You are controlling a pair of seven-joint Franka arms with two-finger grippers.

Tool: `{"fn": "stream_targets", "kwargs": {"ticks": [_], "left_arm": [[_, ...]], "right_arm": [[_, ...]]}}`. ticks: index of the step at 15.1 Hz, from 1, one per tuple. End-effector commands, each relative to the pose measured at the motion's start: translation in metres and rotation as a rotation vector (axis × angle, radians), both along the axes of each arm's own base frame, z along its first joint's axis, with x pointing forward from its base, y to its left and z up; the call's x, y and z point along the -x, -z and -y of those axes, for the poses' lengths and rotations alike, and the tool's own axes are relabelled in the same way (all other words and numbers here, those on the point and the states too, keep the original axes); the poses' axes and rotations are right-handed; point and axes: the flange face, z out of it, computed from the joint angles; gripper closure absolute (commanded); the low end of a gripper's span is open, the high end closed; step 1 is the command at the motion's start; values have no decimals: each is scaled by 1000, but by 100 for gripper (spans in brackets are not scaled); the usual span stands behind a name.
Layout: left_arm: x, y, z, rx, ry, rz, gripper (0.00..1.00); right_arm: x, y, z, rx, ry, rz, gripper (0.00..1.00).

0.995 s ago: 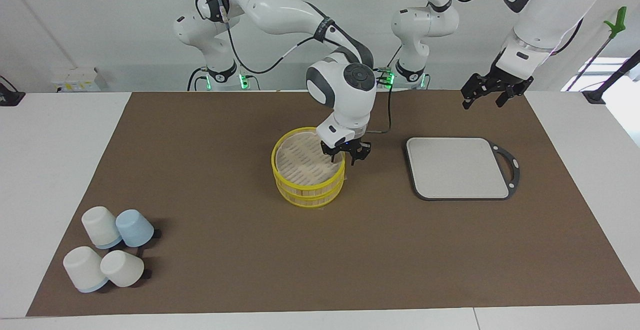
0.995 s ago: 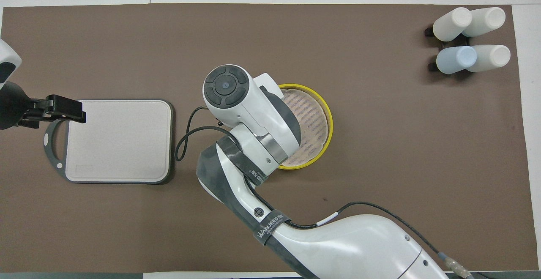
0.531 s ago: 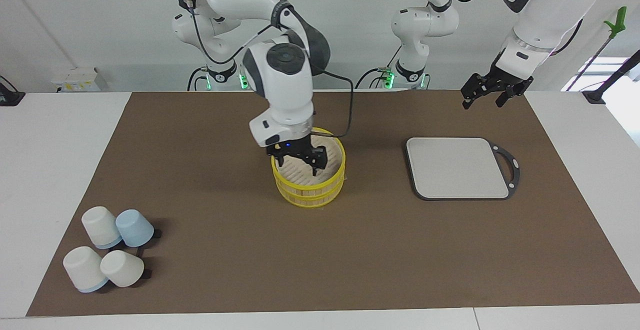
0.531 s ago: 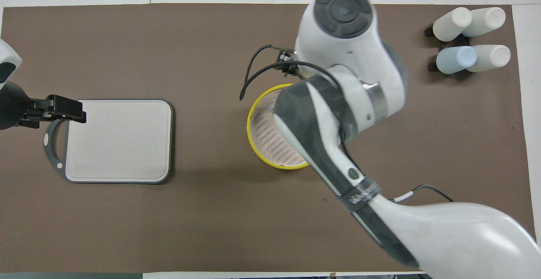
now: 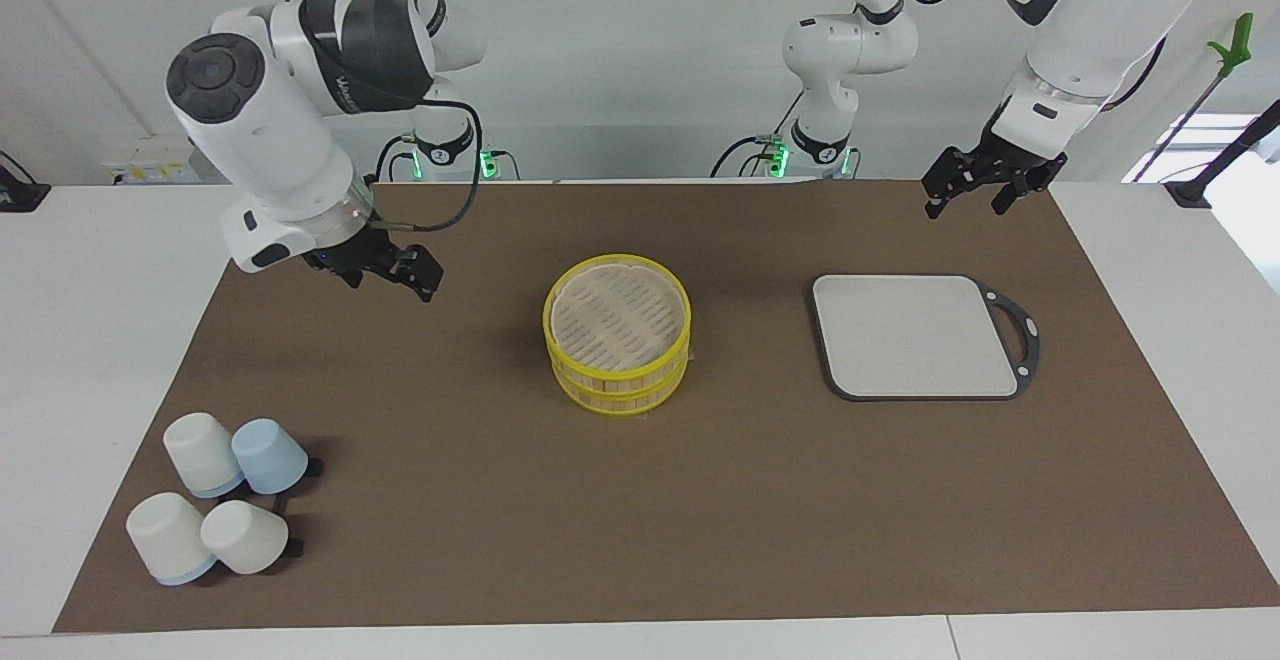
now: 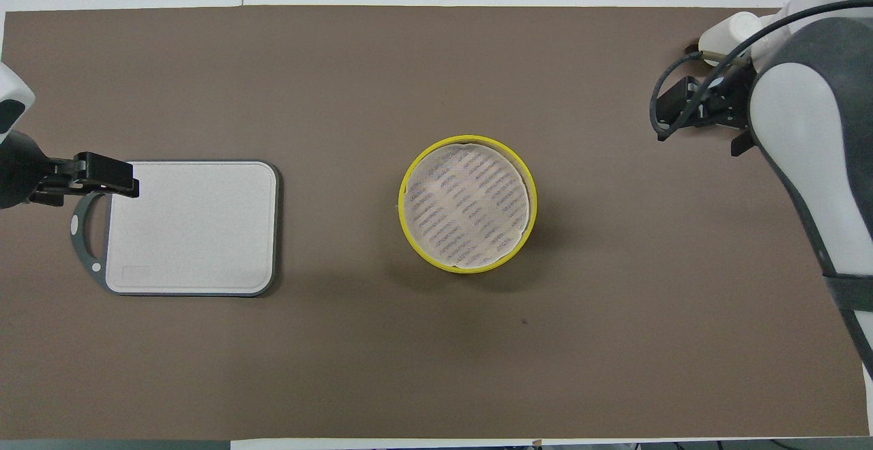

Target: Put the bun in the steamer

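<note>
Facing view: the right gripper (image 5: pixel 385 271) hangs empty and open over bare brown mat (image 5: pixel 700 500), well apart from the two-tier steamer (image 5: pixel 617 345) toward the right arm's end. The steamer's slatted top is shut — no bun shows anywhere, so it is presumably inside. The left gripper (image 5: pixel 985 190) waits, open, above the mat's edge by the grey cutting board (image 5: pixel 915 335).

Overhead view: the right gripper (image 6: pixel 706 106) covers part of the cups (image 6: pixel 730 34); the steamer (image 6: pixel 468 204) sits untouched. Placement looks done — next calls only for retreat

One steamer (image 5: pixel 617 345), one board (image 5: pixel 915 335), four cups (image 5: pixel 215 510) (one blue)
</note>
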Motion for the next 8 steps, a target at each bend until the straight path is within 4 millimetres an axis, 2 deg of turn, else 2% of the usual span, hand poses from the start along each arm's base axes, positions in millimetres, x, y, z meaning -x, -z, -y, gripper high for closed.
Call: {"fn": "stream_targets", "kwargs": {"ticks": [1,3,5,7,8], "left_arm": [[3,-4,-1,2,15,22,0],[2,-5,-1,-1,21,27,0],[2,-5,-1,-1,23,28,0],[2,-5,-1,-2,23,29,0],[2,-4,-1,-2,24,28,0]], "right_arm": [[49,9,10,-37,-42,31,0],[48,12,13,-35,-81,46,0],[45,8,37,-41,-101,80,0],[74,1,41,-47,-111,65,0],[77,3,45,-49,-110,58,0]]}}
